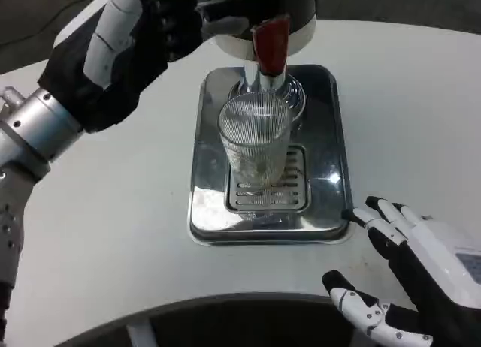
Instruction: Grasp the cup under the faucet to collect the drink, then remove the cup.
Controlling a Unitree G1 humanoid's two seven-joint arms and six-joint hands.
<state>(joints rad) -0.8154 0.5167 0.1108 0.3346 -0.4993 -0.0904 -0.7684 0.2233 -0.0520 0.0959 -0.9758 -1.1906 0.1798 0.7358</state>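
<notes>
A clear ribbed glass cup (pixel 255 140) stands upright on the grate of the steel drip tray (pixel 331 212), right under the faucet with its red lever (pixel 271 45). My left hand (pixel 146 31) is up at the top left, its dark fingers open and still moving in front of the dispenser head (pixel 225 24). My right hand (pixel 409 276) hovers low at the bottom right, off the tray's front right corner. Its fingers are spread, it holds nothing, and it is well apart from the cup.
The white table (pixel 113 234) runs wide on both sides of the tray. Its curved front edge (pixel 225 300) lies just below the tray. The dispenser body rises at the top centre.
</notes>
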